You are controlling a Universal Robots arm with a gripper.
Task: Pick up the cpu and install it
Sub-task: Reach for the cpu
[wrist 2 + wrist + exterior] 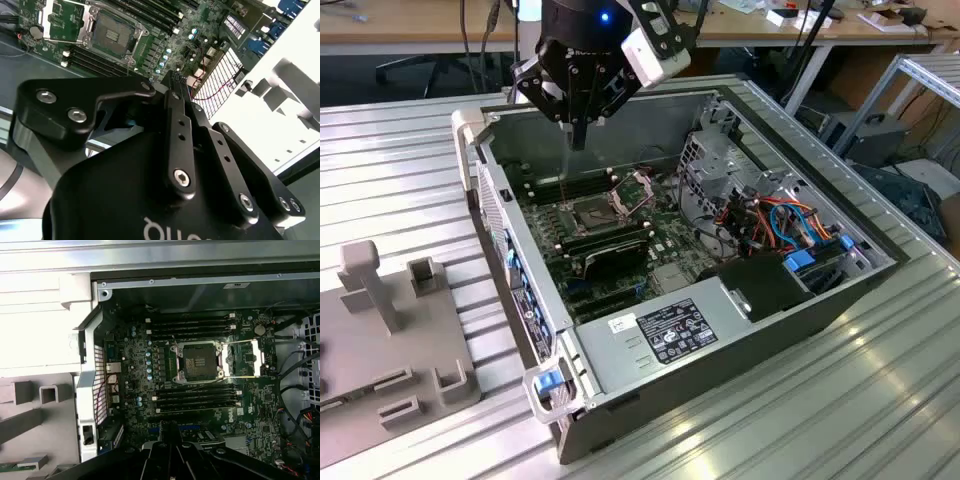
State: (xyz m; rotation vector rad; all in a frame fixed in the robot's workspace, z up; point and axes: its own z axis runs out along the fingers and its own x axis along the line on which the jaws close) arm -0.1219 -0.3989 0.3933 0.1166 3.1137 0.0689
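My gripper (578, 142) hangs over the open computer case, near its far wall, fingers pointing down and shut with nothing visible between them. In the second wrist view the black fingers (172, 100) meet at their tips above the motherboard. The dark square socket (592, 213) lies below and slightly toward the exterior view's right of the gripper. It looks bare inside in both wrist views (116, 34) (199, 361). Its hinged metal frame (633, 190) (242, 357) is swung open beside it. The cpu is out of view.
Black memory slots (192, 325) flank the socket on both sides. A drive cage and bundled cables (770, 215) fill the case's right part in the exterior view, with the power supply (670, 330) nearer. A grey fixture (390, 360) with posts and slots sits left of the case.
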